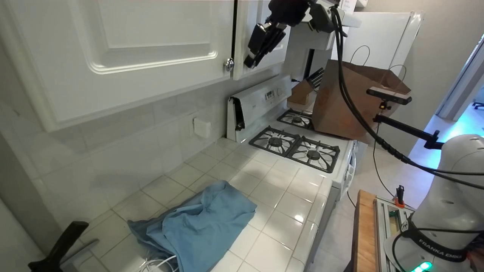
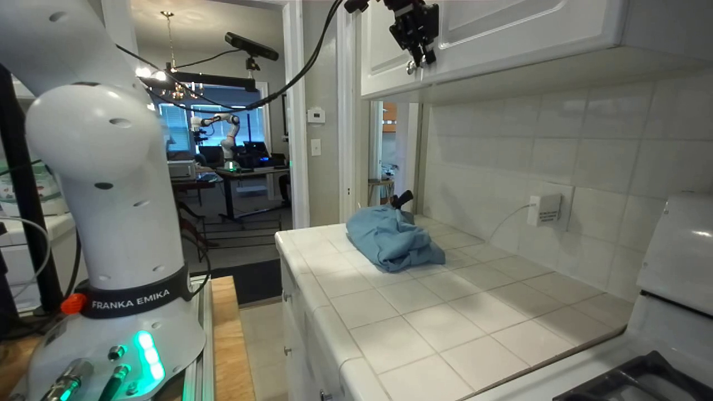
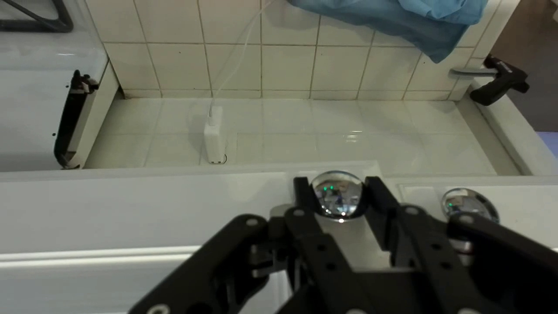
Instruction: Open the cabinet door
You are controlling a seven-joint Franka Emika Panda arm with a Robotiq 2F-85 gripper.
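Observation:
The white cabinet door with a raised-panel front shows in both exterior views [image 1: 278,54] [image 2: 501,28] and in the wrist view [image 3: 152,213]. Its round knob [image 3: 338,196] looks shiny in the wrist view. My gripper [image 3: 336,185] has one finger on each side of this knob, touching it. In both exterior views the gripper [image 1: 250,63] [image 2: 423,60] points down at the door's lower corner. The neighbouring white door [image 1: 151,26] carries its own knob [image 1: 228,65], which is free. A narrow dark gap runs between the doors; I cannot tell whether the held door is ajar.
A blue cloth [image 1: 208,223] and a black-handled tool [image 1: 62,245] lie on the tiled counter [image 1: 276,226] below. A white stove [image 1: 261,102] and a brown paper bag [image 1: 336,98] stand beyond. A white plug [image 2: 545,209] sits on the tiled wall. The second knob [image 3: 468,203] is close beside my gripper.

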